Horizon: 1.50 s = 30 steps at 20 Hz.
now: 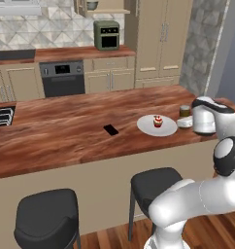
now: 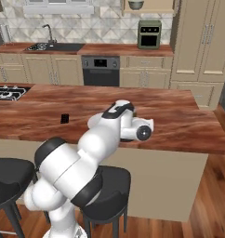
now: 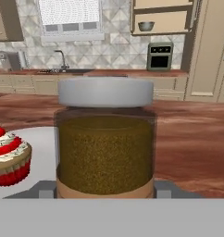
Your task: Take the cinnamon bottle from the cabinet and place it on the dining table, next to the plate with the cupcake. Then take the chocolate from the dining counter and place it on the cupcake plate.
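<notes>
Cinnamon bottle point(image 3: 105, 139) fills the hand view, the jaws grasping it low on its sides, at the table's point(image 1: 66, 131) near right edge just beside the plate point(image 1: 147, 127) holding the cupcake point(image 1: 158, 121). Lower it upright, clear of the rim, then release.

the jar point(image 3: 105, 143) stands right in front of the claw, very close, with brown stuff inside and a pale lid on top. the cupcake point(image 3: 8, 157) sits to the left on the white plate point(image 3: 40, 143). behind them runs the brown wood table point(image 3: 192, 139).
</notes>
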Available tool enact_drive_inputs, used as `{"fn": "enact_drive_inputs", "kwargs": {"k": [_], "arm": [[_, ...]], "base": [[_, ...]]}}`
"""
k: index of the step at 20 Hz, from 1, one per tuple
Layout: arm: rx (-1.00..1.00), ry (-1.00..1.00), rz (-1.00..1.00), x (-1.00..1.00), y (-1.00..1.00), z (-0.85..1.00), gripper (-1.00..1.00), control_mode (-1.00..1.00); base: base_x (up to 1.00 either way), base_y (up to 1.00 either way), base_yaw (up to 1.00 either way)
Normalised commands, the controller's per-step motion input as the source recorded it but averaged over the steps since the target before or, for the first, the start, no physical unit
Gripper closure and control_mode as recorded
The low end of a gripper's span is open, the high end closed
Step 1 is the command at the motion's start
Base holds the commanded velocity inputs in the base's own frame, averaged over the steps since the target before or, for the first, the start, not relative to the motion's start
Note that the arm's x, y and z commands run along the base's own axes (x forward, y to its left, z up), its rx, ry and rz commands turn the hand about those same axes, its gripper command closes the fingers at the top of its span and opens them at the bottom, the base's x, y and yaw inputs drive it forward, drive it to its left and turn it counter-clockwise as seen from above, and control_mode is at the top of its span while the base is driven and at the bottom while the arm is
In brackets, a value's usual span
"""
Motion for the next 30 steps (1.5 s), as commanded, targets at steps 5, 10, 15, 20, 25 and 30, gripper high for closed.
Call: {"fn": "enact_drive_inputs", "kwargs": {"k": [5, 10, 15, 20, 25, 30], "arm": [[0.0, -0.03, 0.0, 0.0, 0.0, -0.14, -1.0, -1.0], [0.0, 0.0, 0.0, -0.01, 0.0, 0.28, -1.0, -1.0], [0.0, 0.0, 0.0, -0.06, 0.0, 0.55, -1.0, -1.0], [0.0, -0.01, 0.0, -0.16, 0.07, 0.99, -1.0, -1.0], [0.0, 0.03, 0.0, -0.11, 0.29, 1.0, -1.0, -1.0], [0.0, 0.19, 0.1, 0.0, 0.95, 0.98, -1.0, -1.0]], "base": [[0.0, 0.0, 0.0], [0.0, 0.0, 0.0], [0.0, 0.0, 0.0], [0.0, 0.0, 0.0], [0.0, 0.0, 0.0], [0.0, 0.0, 0.0]]}}
